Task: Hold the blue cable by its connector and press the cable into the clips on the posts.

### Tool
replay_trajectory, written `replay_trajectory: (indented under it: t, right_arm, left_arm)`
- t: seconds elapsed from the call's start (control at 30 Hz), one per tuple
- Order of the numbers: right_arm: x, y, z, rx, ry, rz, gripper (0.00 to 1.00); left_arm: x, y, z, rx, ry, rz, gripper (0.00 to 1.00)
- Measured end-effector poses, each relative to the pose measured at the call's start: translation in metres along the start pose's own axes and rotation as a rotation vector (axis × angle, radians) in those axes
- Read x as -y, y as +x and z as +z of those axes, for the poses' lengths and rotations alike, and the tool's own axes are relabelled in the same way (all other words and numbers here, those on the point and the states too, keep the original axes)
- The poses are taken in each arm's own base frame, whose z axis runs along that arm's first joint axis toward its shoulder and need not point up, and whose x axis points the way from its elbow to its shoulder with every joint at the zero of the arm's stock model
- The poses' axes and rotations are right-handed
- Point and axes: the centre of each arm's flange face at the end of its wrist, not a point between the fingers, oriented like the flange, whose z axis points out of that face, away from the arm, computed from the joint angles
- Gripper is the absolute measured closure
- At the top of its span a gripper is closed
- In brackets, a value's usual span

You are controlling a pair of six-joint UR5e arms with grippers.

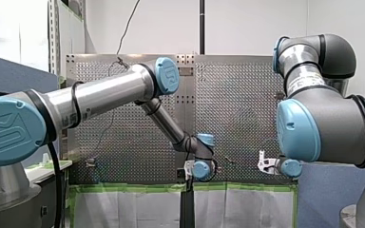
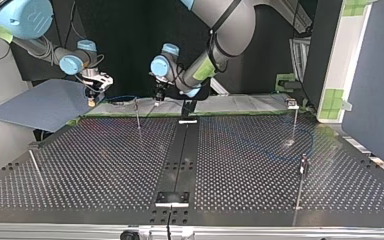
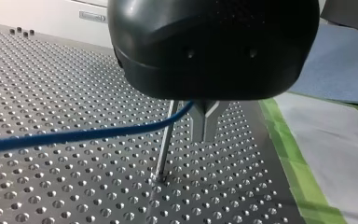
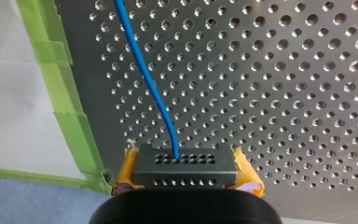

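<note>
Right gripper [image 4: 186,169] pinched the connector [image 4: 185,173]; left gripper [image 3: 205,133] worked at a post [image 3: 166,140].
The cable [image 4: 144,74] led straight ahead of its clamped yellow pads [image 4: 127,170]. The left tips looked pressed together beside the post, cable crossing above them, probably to steer it.

The connector [image 4: 185,168] is being held between the right hand's [image 4: 187,171] fingers [image 4: 127,169], with the cable [image 4: 144,74] being led ahead over the bench [image 4: 284,93], past a post [image 3: 165,144] beside the left hand [image 3: 205,128].
</note>
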Motion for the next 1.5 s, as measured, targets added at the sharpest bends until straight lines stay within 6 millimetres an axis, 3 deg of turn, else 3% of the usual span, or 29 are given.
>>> replay_trajectory:
  t: [0.6,0.97,1.27,1.5]
  right_arm:
    - [0.0,0.011,0.014,-0.035,0.0,-0.008,1.0]
    - [0.011,-0.011,0.025,-0.001,0.019,-0.036,1.0]
    - [0.014,0.004,0.043,-0.033,0.025,-0.031,1.0]
    - [0.013,0.016,0.055,-0.061,0.026,-0.021,1.0]
  left_arm:
    - [-0.015,-0.011,0.018,0.013,-0.013,-0.009,1.0]
    - [-0.008,-0.013,0.019,0.016,0.012,-0.01,1.0]
    - [-0.014,-0.001,0.031,-0.02,-0.002,0.001,1.0]
    - [-0.015,-0.021,0.049,-0.002,-0.011,-0.007,1.0]
